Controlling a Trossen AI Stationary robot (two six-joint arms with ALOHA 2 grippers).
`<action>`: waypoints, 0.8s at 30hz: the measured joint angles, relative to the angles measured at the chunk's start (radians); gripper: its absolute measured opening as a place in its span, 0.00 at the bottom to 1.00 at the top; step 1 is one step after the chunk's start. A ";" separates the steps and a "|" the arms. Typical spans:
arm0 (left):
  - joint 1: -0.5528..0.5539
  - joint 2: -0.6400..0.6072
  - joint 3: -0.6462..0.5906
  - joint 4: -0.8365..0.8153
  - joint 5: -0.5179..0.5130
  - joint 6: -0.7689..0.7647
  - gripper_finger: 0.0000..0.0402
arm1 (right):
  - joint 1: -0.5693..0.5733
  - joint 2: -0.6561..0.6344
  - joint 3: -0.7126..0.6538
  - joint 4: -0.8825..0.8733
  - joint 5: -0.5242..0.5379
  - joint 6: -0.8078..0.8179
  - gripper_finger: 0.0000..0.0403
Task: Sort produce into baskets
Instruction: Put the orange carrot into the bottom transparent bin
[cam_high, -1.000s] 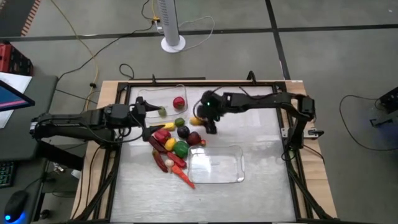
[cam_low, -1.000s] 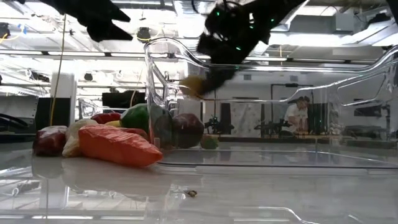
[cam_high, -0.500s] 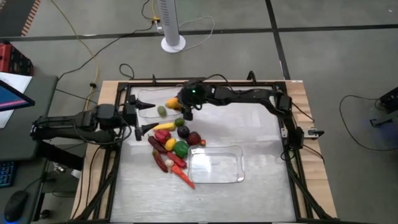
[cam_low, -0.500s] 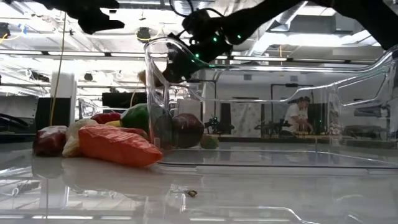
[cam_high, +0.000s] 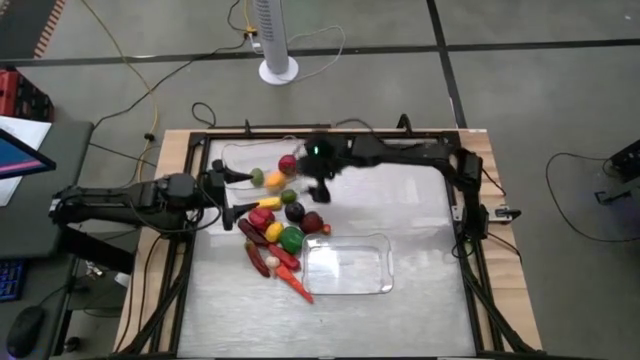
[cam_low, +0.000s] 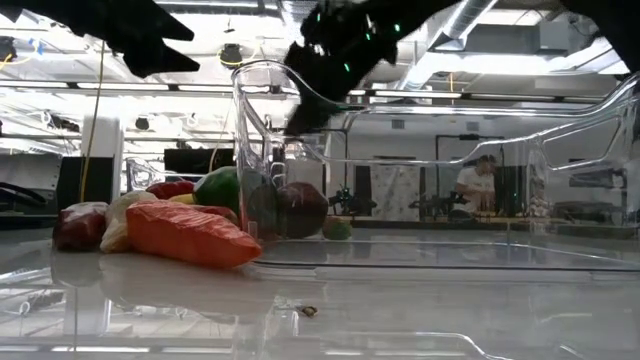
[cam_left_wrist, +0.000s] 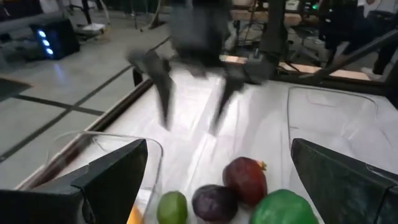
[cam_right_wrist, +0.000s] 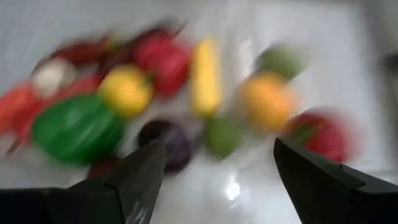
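The right gripper (cam_high: 318, 188) hangs over the back half of the white surface (cam_high: 420, 250), just beside the far clear basket (cam_high: 232, 158). Its two dark fingers (cam_left_wrist: 163, 93) stand wide apart with nothing between them, as the left wrist view shows.

The far basket is a shallow see-through tray with rounded corners. In it, or at its near rim, lie a red round fruit with a green stem (cam_high: 288, 163), a small olive-green round piece (cam_high: 258, 177) and an orange-yellow round piece (cam_high: 275, 180); from above I cannot tell whether the last sits inside the rim or on it.

The rest of the produce lies heaped on the surface between the two baskets: a lime-green round piece (cam_high: 289, 196), a long yellow piece (cam_high: 263, 203), a dark purple round one (cam_high: 295, 211), a dark red one (cam_high: 313, 222), a red pepper-like piece (cam_high: 261, 218), a yellow round one (cam_high: 273, 232), a large green one (cam_high: 290, 239), a small whitish piece (cam_high: 271, 262), a dark red long piece (cam_high: 256, 258) and an orange carrot (cam_high: 293, 283) at the near edge of the heap.

The near basket (cam_high: 347, 268), equally clear and shallow, holds nothing and touches the heap on its left side.

The left gripper (cam_high: 232, 190) waits at the left end of the far basket, fingers spread wide and holding nothing.
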 joint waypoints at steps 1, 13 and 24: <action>-0.004 0.001 0.000 -0.005 -0.001 -0.005 0.96 | 0.010 -0.007 -0.045 -0.001 -0.008 0.000 0.81; -0.049 0.064 0.000 -0.024 0.044 -0.056 0.96 | 0.027 -0.261 -0.490 0.341 -0.055 0.102 0.81; -0.263 0.443 0.008 0.084 0.116 -0.042 0.96 | 0.019 -0.431 -0.838 0.792 0.083 0.180 0.81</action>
